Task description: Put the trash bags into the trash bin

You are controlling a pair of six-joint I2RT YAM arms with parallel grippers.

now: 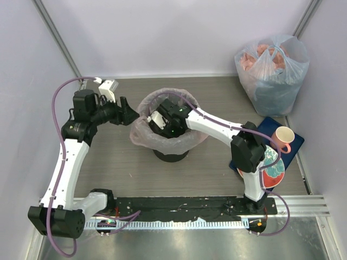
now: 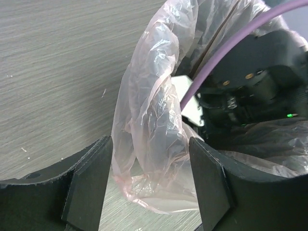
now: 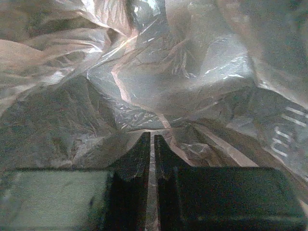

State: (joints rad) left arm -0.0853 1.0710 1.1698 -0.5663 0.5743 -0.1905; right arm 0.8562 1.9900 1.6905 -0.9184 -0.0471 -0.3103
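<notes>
The pale pink trash bag (image 1: 142, 135) lines the round black trash bin (image 1: 171, 156) in the middle of the table, its edge folded out over the rim. My left gripper (image 1: 132, 112) is open at the bin's left rim. In the left wrist view (image 2: 150, 149) a hanging fold of the bag (image 2: 149, 96) lies between the jaws, which stand apart from it. My right gripper (image 1: 162, 120) reaches down inside the lined bin. In the right wrist view (image 3: 152, 137) its fingers are together, tips against the crinkled bag film (image 3: 159, 82).
A bulging clear-bluish bag (image 1: 271, 70) with pink and blue contents stands at the back right. A pink mug (image 1: 283, 138) sits on a blue pad (image 1: 295, 142) beside a patterned plate (image 1: 272, 169) on the right. Walls close in the left, back and right sides.
</notes>
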